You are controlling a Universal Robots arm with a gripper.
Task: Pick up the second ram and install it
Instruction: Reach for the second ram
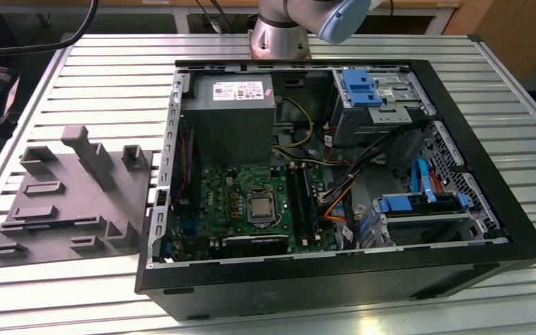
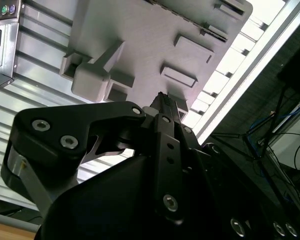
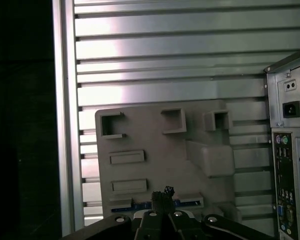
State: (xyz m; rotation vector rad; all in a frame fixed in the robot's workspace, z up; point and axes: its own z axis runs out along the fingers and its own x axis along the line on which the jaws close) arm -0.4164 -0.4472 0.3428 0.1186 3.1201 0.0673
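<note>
My gripper [image 3: 162,194] hangs over the grey fixture plate [image 3: 155,135], its fingertips pressed together with nothing between them; the second wrist view also has the gripper [image 2: 162,100] over the plate [image 2: 140,35]. Just under the fingertips, a slim dark strip with blue edges lies in a long slot of the plate; it looks like the second ram [image 3: 135,204]. In the exterior view the plate [image 1: 72,209] lies on the slatted table at the left of the open computer case [image 1: 343,174]. The motherboard's long black slots [image 1: 303,199] run beside the processor socket [image 1: 260,207].
The power supply [image 1: 234,105] fills the case's back corner, and drive bays with blue clips [image 1: 417,204] and loose cables [image 1: 343,195] crowd its right side. The arm's base [image 1: 282,35] stands behind the case. The table's left edge [image 3: 65,125] drops off near the plate.
</note>
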